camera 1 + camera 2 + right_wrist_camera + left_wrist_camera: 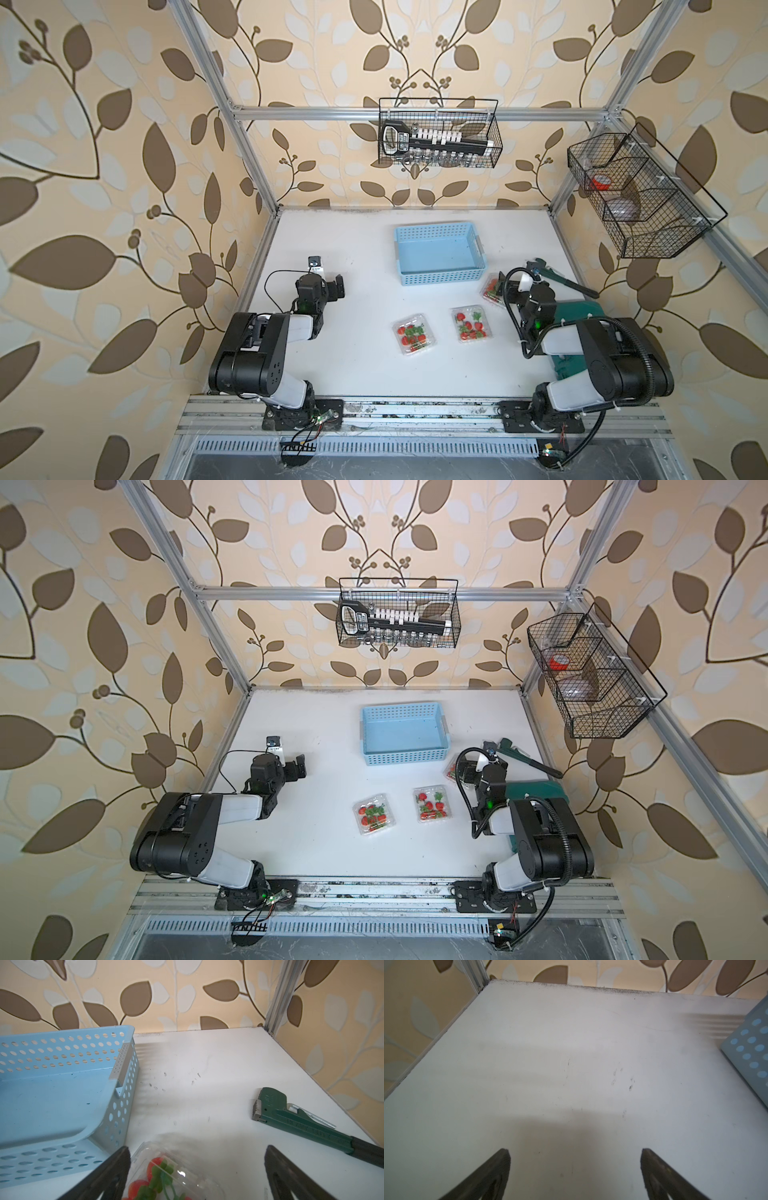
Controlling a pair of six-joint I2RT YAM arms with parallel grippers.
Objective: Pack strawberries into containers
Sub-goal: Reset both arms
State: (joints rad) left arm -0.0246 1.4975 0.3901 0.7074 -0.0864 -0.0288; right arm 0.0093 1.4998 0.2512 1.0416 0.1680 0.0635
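Right tool (196, 1147) spread wide over a container (193, 1178) of strawberries (152, 1162), which the frame's bottom edge cuts off.
In both top views the right arm hides most of that container, right of centre; a second container (412, 333) and a third container (472, 324) lie flat at lower centre, slightly skewed, squarish, with no clear long axis; which way the strawberries point is too small to tell; left tool (575, 1150) spread over bare desk (571, 1064).

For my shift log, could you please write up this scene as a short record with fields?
nearest container: holds strawberries
middle container: holds strawberries
third container: holds strawberries, below right jaws
blue basket: empty
wrench: on table, near its right edge
left jaws: open, over bare table
right jaws: open, holding nothing
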